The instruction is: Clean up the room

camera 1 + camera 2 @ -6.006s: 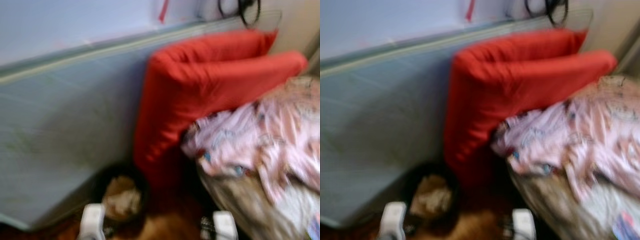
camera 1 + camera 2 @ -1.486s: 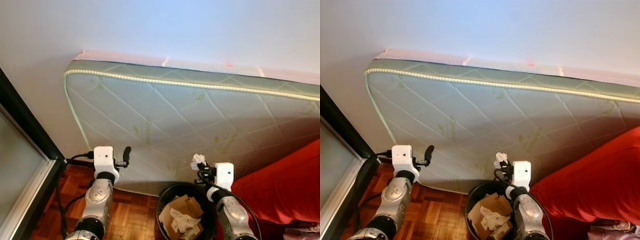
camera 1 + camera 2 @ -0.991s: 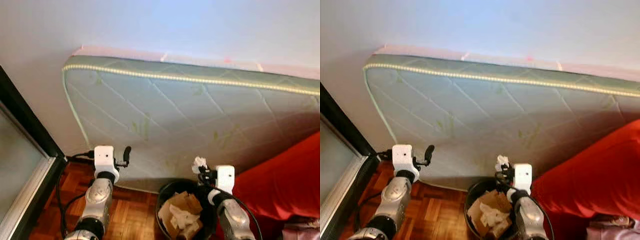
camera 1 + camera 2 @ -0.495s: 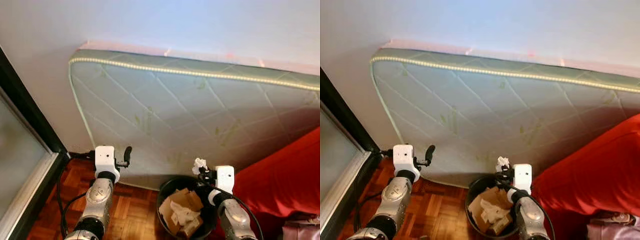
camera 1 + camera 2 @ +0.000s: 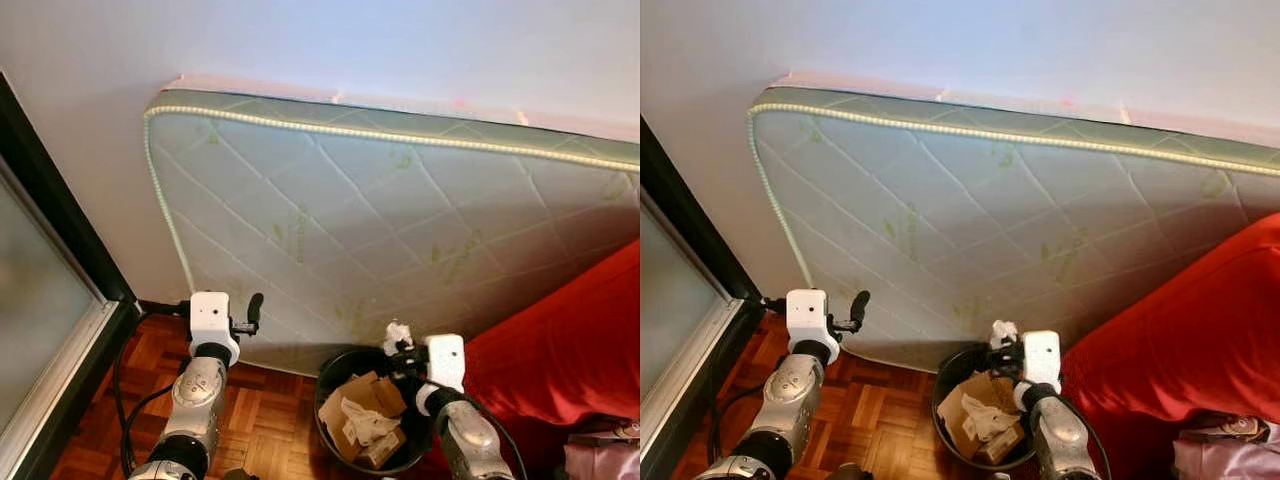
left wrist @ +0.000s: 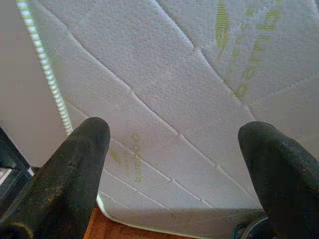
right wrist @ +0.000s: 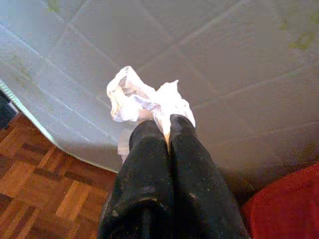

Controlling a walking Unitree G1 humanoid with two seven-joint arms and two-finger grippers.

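The right gripper [image 7: 167, 130], fingers pinched on a crumpled white paper wad [image 7: 144, 99], hovers over the round black wastebasket [image 5: 340, 375], ready to release; the left gripper [image 6: 174, 144] gapes empty.

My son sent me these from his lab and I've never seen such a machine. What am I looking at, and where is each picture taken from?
It is a walking humanoid robot tidying a room. The two wide pictures come from cameras in its head, looking down past its silver arms. The two close pictures come from cameras on its wrists, looking along the black fingers.

Its right claw is shut on a crumpled white paper wad, held above a round black waste bin on the parquet floor. The bin already holds cardboard scraps and paper.

Its left claw is open and holds nothing; it points at a quilted pale green mattress that leans against the white wall. A red cushion lies to the robot's right.
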